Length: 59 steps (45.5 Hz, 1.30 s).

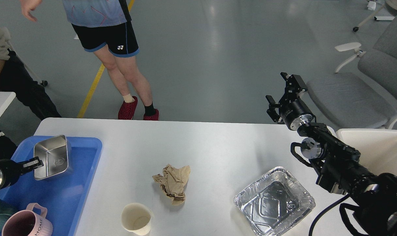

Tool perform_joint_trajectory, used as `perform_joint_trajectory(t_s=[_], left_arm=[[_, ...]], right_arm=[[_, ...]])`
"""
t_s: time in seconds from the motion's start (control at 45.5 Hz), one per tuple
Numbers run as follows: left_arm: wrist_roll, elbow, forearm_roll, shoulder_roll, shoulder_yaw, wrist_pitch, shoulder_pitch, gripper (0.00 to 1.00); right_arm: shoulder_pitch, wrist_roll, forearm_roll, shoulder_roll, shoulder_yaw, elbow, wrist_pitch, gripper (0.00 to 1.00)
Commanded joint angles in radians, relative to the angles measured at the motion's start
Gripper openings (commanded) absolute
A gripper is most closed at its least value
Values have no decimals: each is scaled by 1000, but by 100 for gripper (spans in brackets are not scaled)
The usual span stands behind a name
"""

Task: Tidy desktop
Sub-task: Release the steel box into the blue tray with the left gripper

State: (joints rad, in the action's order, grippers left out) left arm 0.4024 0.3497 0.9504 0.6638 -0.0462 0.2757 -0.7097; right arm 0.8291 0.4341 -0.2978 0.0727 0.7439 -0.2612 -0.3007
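Bare desktop (218, 144) along the far half; crumpled paper (172, 183), paper cup (136, 218), foil tray (274, 200) crowd the near edge.

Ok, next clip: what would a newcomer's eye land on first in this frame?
Probably the shiny square steel container tilted over the blue plastic tray at the left, held at its edge by the left gripper. Next, the crumpled brown paper in the middle of the white desktop, flanked by a pale paper cup and a foil tray. The right gripper hangs open beyond the far edge.

pink mug (26, 223) cut by bottom edge, standing person's (109, 36) head out of frame
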Motion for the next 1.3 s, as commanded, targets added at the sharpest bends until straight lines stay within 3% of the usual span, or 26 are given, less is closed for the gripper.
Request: perform_joint_trajectory(t_s=[0.0,0.066,0.308,0.747,1.055,1.143,1.274], left_arm=[[-2,-14,1,-9,0,-20,6,1],[-2,-14,-1,-15,0,-33,9,3],[-7,-20,1,-33,0,-59,16,37],[9,-20,-22,-20,12,-58,-2,77],[15,-18,-271,57,23,-27,-171,87],[41,-20,-398,51,66,-30,-175,88],[42,-20,-547,-9,104,-40,-175,88]], right_arm=[[1,0,-1,-1,0,0,0,100],[1,0,-1,-1,0,0,0,100],[-2,0,-1,-1,0,0,0,100],[-1,0,-1,-1,0,0,0,100],[1,0,-1,-1,0,2,0,100],[-1,0,-1,-1,0,3,0,100],[-1,2,-1,1,0,10,0,100]])
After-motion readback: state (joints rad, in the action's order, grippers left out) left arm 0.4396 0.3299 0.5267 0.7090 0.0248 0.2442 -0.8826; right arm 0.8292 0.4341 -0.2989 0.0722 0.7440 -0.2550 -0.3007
